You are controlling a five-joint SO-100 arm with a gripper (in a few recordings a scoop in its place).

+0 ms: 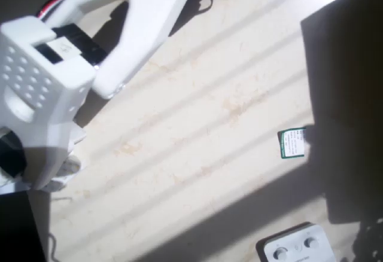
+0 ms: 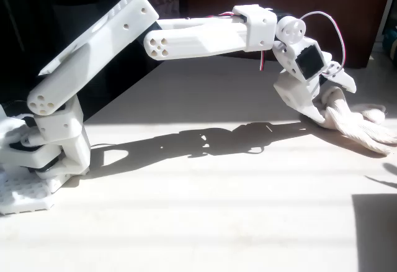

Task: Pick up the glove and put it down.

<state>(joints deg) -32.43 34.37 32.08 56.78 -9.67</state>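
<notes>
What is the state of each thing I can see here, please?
glove: lying on the table, one end between the pincer's open fingers
pincer: down at table level, part open around the glove
card: lying flat on the table, alone
box with two knobs: resting at the table edge, untouched

Cream soft-fabric glove [image 2: 363, 125]: fingertips cut off at right edge of fixed view. White plastic two-knob box [image 1: 297, 247]: cropped by overhead view's bottom edge. Green-and-white card [image 1: 292, 143]: print illegible.

arm colour: white printed plastic arm [image 2: 198, 39]
wiring: red and white cable [image 2: 329, 20] looping above the wrist
motor: dark servo block [image 2: 308, 61] beside that cable
base: perforated plate [image 2: 22, 197]
</notes>
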